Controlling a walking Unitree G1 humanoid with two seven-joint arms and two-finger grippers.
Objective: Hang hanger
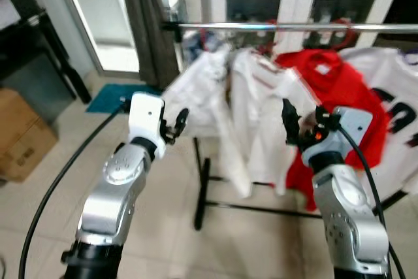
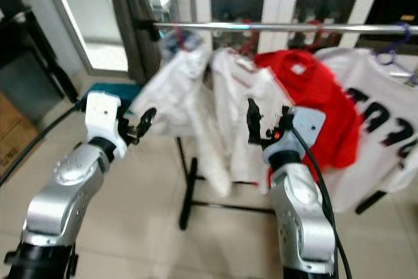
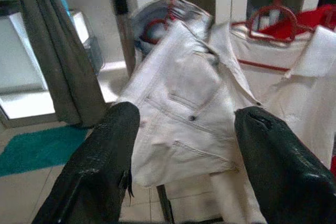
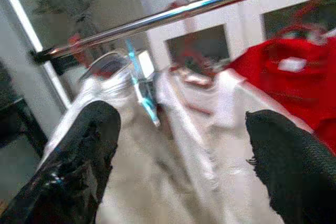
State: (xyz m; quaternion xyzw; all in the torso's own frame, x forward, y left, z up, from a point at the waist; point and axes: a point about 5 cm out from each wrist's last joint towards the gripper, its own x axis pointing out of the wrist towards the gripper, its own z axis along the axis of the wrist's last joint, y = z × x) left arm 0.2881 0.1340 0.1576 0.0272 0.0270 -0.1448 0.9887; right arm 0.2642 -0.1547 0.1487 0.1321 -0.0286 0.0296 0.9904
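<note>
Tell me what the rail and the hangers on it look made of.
Rail: polished metal by its look, with bright mirror-like streaks along it. Red hangers: thin bent loops, probably coated wire or plastic; the blur leaves that open. White shirt: matte woven cloth with stitched pockets.

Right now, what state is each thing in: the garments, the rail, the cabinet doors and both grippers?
Left gripper: open, empty, raised before the white shirt.
Right gripper: open, empty, raised before the garments.
White shirt: hanging on the rail, on a red hanger.
Red shirt: hanging on the rail.
White printed jersey: hanging beside the red shirt.
Rail: level, loaded with garments.
Cabinet doors: shut.
</note>
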